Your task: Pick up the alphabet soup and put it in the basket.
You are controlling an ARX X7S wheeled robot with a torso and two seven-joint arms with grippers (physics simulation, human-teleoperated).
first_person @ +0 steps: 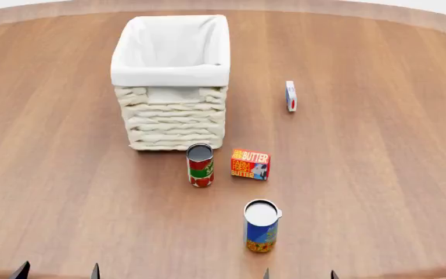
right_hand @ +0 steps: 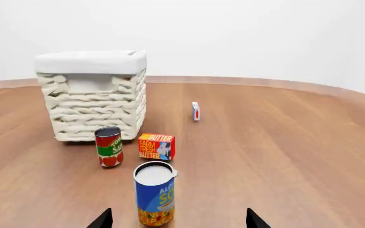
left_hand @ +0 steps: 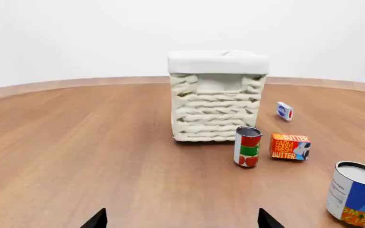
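Your blue-and-yellow, white-topped alphabet soup can (right_hand: 154, 194) stands upright near the wooden table's (first_person: 394, 174) near edge, straight ahead of your right gripper (right_hand: 178, 219), between its spread fingertips; the left gripper (left_hand: 181, 219), also spread, sits farther off. The cream wicker basket (first_person: 172, 87) stands beyond. Only fingertips show; both arms are cut off.

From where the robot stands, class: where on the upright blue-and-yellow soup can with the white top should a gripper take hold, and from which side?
Grip the blue-and-yellow soup can around its round side wall, approaching from the robot's near side with the right gripper, which is probably best placed. The can stands upright, apart from its neighbours.
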